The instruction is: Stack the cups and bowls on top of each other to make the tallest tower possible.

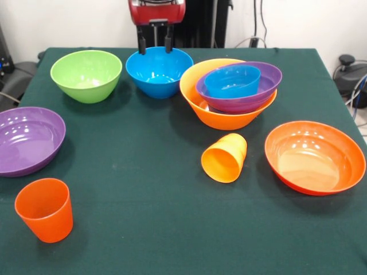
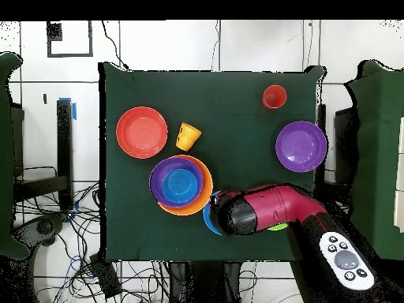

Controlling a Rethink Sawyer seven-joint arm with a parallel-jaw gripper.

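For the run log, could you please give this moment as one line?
gripper: open over medium blue plastic bowl | tower: large yellow-orange bowl, purple bowl, small blue bowl | yellow-orange cup: on its side

Arm (image 2: 268, 209) hides blue bowl (image 2: 208, 219); green bowl (image 2: 278, 227).

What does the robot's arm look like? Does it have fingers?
The arm is shiny dark red with black parts and rounded like a fat tube. One black section carries a white oval panel of round buttons. The gripper has two thin, straight black fingers under a red head.
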